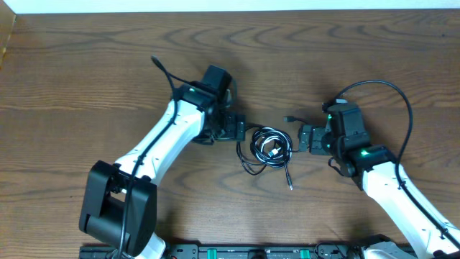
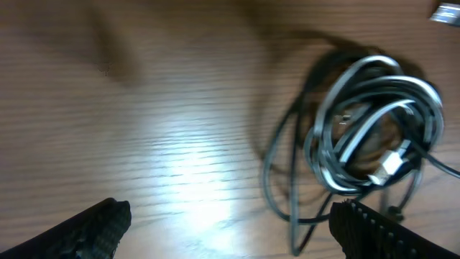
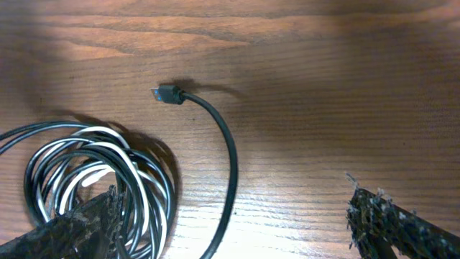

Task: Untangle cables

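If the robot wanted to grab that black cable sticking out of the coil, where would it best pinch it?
Probably on the stretch just behind its plug, coming from above with the right gripper: that black cable lies flat, curving clear of the coil, with table showing on both sides.

Coiled bundle of thin black and white cables sits mid brown wooden desk, between left fingers and right fingers, touching neither. Plug end points to the left, loose tail to the near edge.
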{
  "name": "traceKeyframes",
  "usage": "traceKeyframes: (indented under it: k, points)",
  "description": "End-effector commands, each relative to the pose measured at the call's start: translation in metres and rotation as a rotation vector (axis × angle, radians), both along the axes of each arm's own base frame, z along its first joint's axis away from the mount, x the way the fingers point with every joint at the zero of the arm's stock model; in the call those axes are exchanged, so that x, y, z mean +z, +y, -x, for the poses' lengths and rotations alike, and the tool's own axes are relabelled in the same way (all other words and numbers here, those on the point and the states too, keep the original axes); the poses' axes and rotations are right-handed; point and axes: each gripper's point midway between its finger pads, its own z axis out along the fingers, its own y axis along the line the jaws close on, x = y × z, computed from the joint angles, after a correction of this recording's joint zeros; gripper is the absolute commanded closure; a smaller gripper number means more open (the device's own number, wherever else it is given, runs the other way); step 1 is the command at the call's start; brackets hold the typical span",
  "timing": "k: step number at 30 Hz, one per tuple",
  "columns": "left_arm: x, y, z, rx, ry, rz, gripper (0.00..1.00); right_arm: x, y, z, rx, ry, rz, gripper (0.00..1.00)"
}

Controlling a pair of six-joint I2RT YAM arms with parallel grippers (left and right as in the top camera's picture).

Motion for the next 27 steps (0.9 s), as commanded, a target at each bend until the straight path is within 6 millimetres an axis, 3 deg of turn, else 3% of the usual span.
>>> traceKeyframes:
  k: [1,12,16,24,27]
  points:
    - [-0.005,-0.019,0.007,-0.045,0.006,0.015,0.07,0.004,0.001,-0.003,-0.006,0.013,-0.081,0.01]
    - [-0.048,-0.064,0.025,-0.151,0.072,0.017,0.06,0.004,-0.007,-0.004,-0.026,0.030,-0.128,0.01]
    - [-0.060,-0.071,0.025,-0.158,0.091,0.037,0.07,0.004,-0.010,-0.004,-0.033,0.036,-0.146,0.01]
    - [-0.055,-0.092,0.028,-0.185,0.100,0.139,0.07,0.003,-0.014,-0.003,-0.038,0.040,-0.140,0.01]
    - [-0.054,-0.102,0.029,-0.209,0.081,0.155,0.20,0.003,-0.014,-0.003,-0.044,0.041,-0.144,0.01]
